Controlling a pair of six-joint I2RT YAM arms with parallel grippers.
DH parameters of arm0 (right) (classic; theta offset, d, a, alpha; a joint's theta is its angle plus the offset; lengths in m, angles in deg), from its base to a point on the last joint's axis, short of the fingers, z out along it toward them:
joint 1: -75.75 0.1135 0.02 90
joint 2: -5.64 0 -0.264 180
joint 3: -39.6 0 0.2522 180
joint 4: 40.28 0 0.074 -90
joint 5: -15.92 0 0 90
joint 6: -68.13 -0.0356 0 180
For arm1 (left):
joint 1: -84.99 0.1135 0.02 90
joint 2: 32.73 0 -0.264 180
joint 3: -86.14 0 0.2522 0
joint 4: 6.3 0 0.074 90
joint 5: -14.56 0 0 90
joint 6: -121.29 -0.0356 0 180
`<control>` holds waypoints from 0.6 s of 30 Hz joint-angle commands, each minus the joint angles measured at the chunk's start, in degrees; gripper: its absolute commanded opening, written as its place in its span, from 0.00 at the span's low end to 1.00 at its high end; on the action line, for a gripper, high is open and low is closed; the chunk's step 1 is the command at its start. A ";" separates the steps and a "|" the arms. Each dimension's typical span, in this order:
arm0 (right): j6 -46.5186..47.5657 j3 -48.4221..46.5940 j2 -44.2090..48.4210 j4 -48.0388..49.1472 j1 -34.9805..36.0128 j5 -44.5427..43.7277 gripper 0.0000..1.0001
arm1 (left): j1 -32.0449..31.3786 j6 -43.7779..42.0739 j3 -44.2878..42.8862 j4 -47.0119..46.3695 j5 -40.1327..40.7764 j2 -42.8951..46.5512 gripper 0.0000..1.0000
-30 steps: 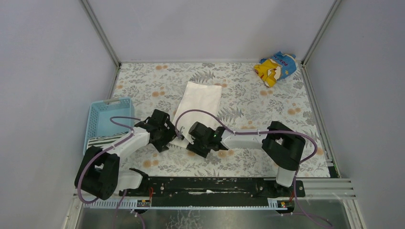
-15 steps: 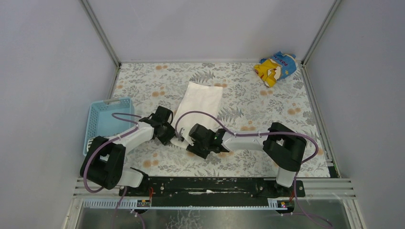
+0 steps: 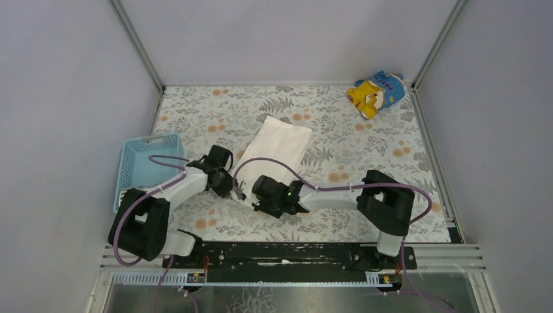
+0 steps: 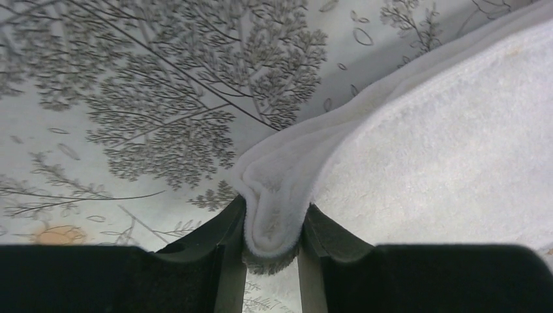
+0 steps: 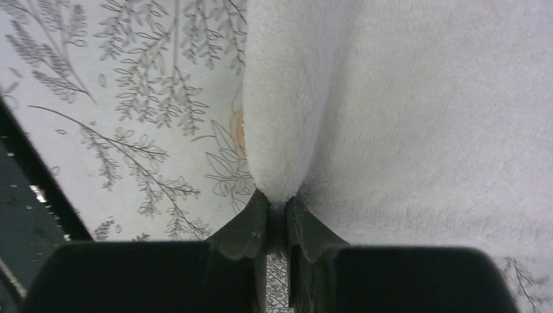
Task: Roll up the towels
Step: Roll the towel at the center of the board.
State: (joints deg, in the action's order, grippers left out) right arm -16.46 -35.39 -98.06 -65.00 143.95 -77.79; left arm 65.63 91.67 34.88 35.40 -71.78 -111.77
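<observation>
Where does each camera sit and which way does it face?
Top external: above, behind the robot, facing down at table, white towel; left arm, right arm show.
Left wrist: on that arm, facing the towel's corner; left end effector pinches it.
Right wrist: likewise, facing its edge; right end effector pinches it.
Shared: all see the white towel.

- right gripper (image 5: pixel 277 210) bottom centre, dark fingers (image 5: pixel 242 229) nearly together, pinching a fold of cloth
- white terry towel (image 5: pixel 424 117) fills the right and top; its edge is bunched into a thick ridge running down into the jaws
- towel lies on the table surface (image 5: pixel 130 98), a grey leaf print with an orange spot right beside the ridge
- dark strip (image 5: pixel 26 215) along the lower left edge, detail unclear
</observation>
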 commanded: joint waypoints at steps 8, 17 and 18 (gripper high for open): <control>-6.86 0.99 1.23 -3.15 -1.13 21.67 0.00 | 3.93 -5.59 -3.04 8.35 7.92 0.88 0.33; -16.83 8.25 5.68 9.20 -10.39 40.08 0.00 | 3.89 -7.35 -7.95 8.75 5.77 -0.85 0.31; -18.26 9.33 6.40 11.60 -11.30 41.89 0.00 | 3.87 -7.58 -8.47 8.79 5.35 -0.92 0.29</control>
State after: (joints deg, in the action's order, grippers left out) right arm -27.58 -29.47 -95.19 -57.42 135.01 -49.46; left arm 68.95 85.75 29.35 44.19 -69.14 -111.99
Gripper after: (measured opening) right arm 0.052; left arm 0.317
